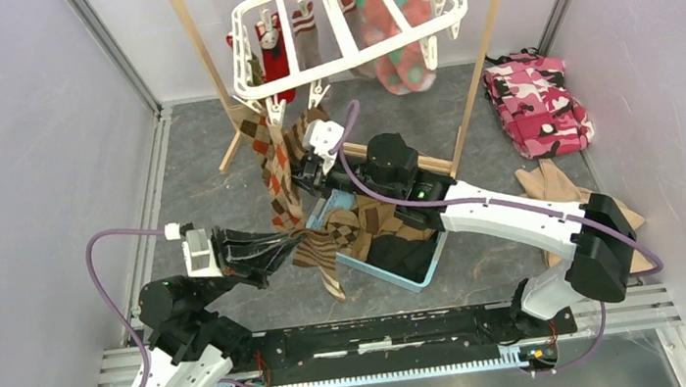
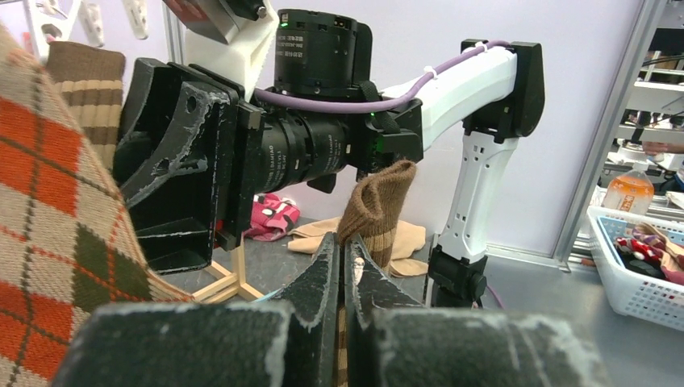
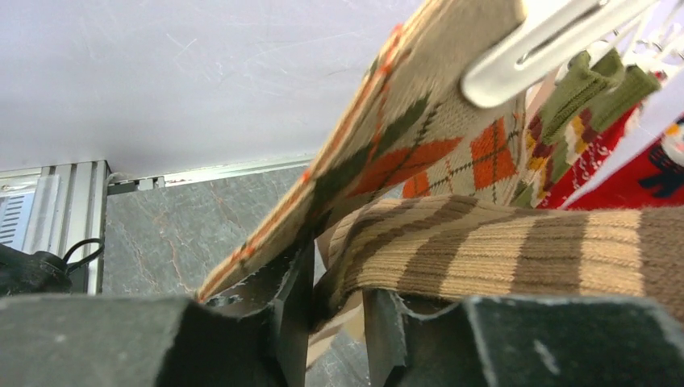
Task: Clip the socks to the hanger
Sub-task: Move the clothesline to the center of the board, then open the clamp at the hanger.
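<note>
The white hanger (image 1: 349,30) hangs from the wooden stand, with red and pink socks (image 1: 392,20) clipped to it. An argyle sock (image 1: 275,167) (image 3: 403,137) dangles from a front clip (image 3: 548,44). Each gripper has its own brown striped sock (image 3: 500,250) (image 2: 375,201). My left gripper (image 1: 272,247) (image 2: 343,242) is shut near the upper end of one. Just under the hanger's front edge, my right gripper (image 1: 305,173) (image 3: 335,266) has the other sock's cuff folded down between its narrowly parted fingers, beside the argyle sock.
A light blue basket (image 1: 428,277) holding more socks (image 1: 363,226) sits under the right arm. Pink camouflage cloth (image 1: 540,100) and beige cloth (image 1: 545,183) lie at the right. The wooden stand's post (image 1: 484,48) rises behind the right arm.
</note>
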